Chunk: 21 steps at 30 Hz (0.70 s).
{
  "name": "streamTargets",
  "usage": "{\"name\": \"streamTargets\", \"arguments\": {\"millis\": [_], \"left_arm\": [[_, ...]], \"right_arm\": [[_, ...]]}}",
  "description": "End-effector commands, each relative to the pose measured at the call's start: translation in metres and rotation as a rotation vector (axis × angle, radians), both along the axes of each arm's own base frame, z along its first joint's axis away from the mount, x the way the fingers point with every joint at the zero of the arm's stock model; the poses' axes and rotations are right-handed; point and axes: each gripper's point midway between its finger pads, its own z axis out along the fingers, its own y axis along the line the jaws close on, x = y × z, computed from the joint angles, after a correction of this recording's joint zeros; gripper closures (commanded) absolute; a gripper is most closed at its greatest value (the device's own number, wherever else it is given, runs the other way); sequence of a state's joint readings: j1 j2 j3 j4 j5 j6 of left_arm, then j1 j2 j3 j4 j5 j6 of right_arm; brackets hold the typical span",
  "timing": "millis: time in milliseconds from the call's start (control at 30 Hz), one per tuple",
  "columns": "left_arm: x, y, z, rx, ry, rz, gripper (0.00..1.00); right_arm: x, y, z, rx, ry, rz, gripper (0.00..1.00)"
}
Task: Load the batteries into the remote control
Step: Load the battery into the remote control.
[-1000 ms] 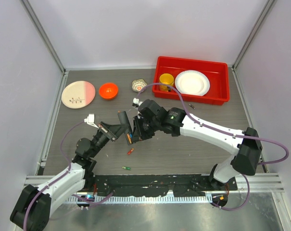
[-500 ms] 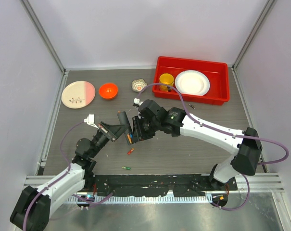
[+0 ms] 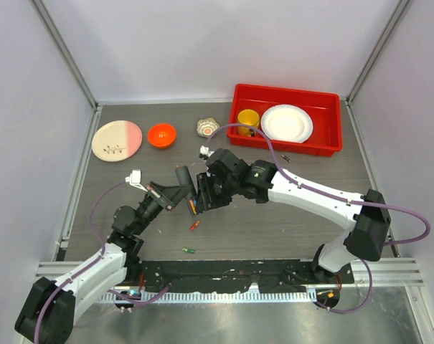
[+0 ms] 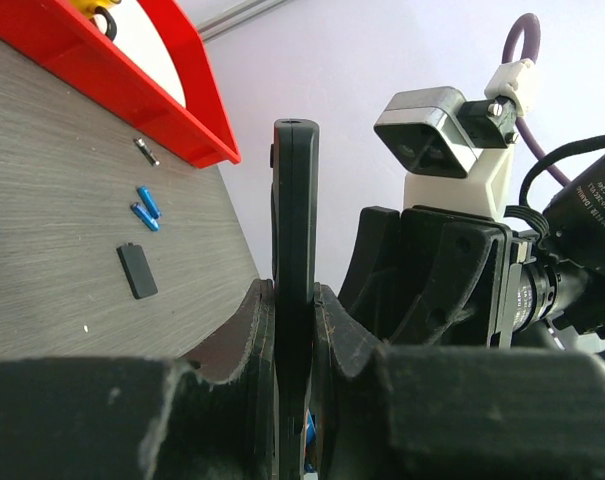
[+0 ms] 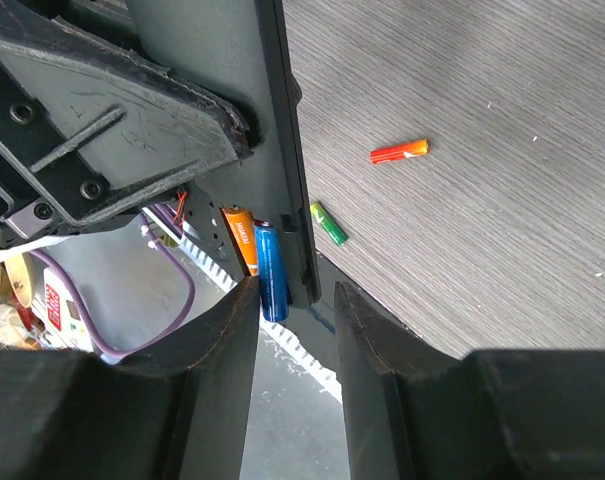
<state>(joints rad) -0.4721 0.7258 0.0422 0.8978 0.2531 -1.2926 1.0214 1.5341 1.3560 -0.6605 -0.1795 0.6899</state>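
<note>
right wrist view: the remote [image 5: 272, 190] is held up off the table [image 5: 462, 220], its bay showing an orange battery [image 5: 239, 236] and a blue battery [image 5: 270, 272] side by side, and the right hand [image 5: 294, 292] sits partly open with its tips either side of the blue one's end, gripping nothing. in the left wrist view the left hand [image 4: 292, 296] is clamped tight on the remote's lower part, the bar standing edge-on. a red battery [image 5: 399, 151] and a green battery [image 5: 329, 223] lie apart on the table.
</note>
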Motion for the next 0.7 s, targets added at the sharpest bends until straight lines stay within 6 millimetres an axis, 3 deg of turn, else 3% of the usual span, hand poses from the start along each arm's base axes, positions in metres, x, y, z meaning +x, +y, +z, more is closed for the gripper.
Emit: {"name": "streamTargets", "arguments": {"millis": [0,267,500,667], "left_arm": [[-0.006,-0.002,0.007,-0.013,-0.042,-0.021,1.00],[-0.003,-0.003,0.001,0.000,-0.019,-0.019,1.00],[0.001,-0.005,-0.008,0.016,0.013,-0.019,1.00],[0.001,-0.008,-0.006,0.013,0.022,-0.036,1.00]], "right_arm": [[0.012,0.005,0.024,0.047,-0.055,-0.039,0.58],[0.013,0.001,0.033,0.063,-0.074,-0.053,0.58],[0.005,0.004,0.073,0.236,-0.180,0.020,0.57],[0.004,-0.008,0.075,0.299,-0.244,0.002,0.56]]}}
